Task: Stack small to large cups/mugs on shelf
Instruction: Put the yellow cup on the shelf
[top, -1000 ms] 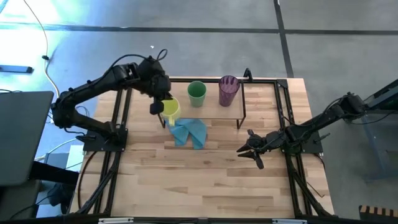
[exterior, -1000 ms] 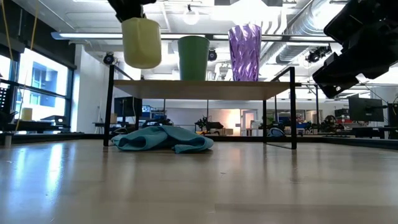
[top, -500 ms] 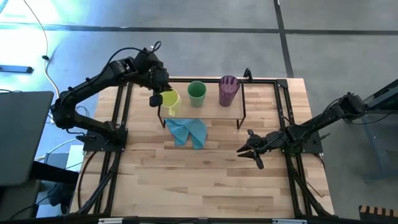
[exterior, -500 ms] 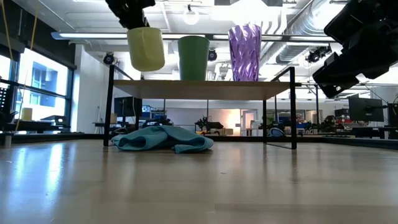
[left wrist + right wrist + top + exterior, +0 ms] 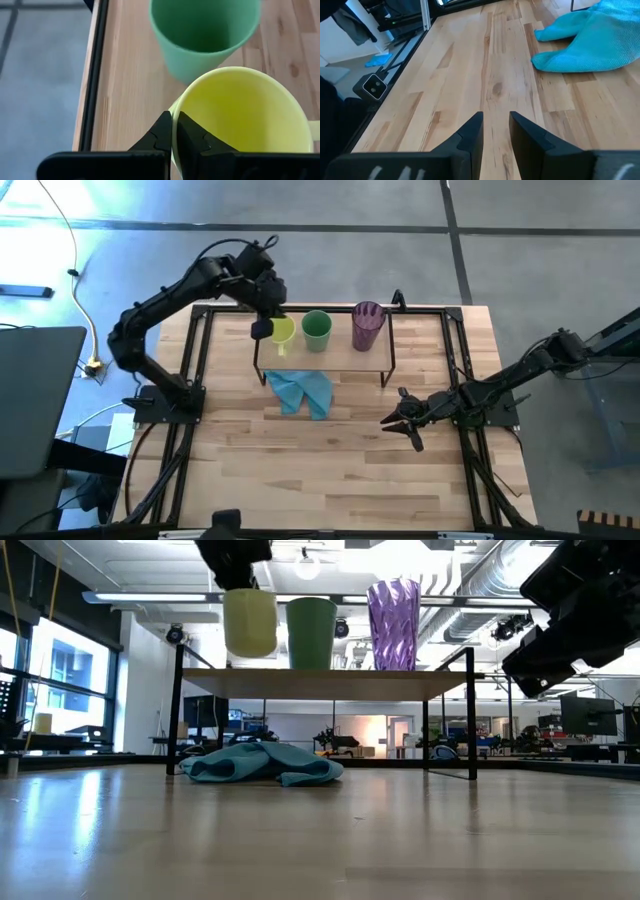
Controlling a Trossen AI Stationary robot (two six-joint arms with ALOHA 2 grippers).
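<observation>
My left gripper [image 5: 266, 328] [image 5: 173, 131] hangs over the left part of the shelf [image 5: 345, 360] [image 5: 330, 683], shut on the short yellow-green mug [image 5: 283, 332] [image 5: 250, 622] [image 5: 240, 115]. Just right of the mug, the green cup [image 5: 317, 330] [image 5: 312, 633] [image 5: 205, 35] stands on its base on the shelf board. The translucent purple tumbler [image 5: 367, 325] [image 5: 393, 625] stands farther right on it. My right gripper [image 5: 400, 425] [image 5: 495, 131] waits open, low over the table's right part, touching nothing. My left gripper pinches the mug's rim [image 5: 173, 107], one finger inside the mug and one outside. The fingers come from above, pointing down. The mug hangs roughly upright below them, lifted clear, its base [image 5: 250, 652] a little above the shelf board and close beside the green cup.
A light blue cloth [image 5: 303, 391] [image 5: 262, 764] [image 5: 590, 40] lies crumpled on the tabletop, partly under the shelf's near edge. Thin dark legs [image 5: 178, 710] carry the shelf. Black rails [image 5: 195, 350] run along the table's sides. Bare wood [image 5: 330, 470] spreads over the near half.
My left gripper has carried the mug toward the table's far edge and to the right, from off the shelf's left near corner to over the shelf board, close to the green cup. The mug has stayed lifted and roughly upright. My right arm has kept still.
</observation>
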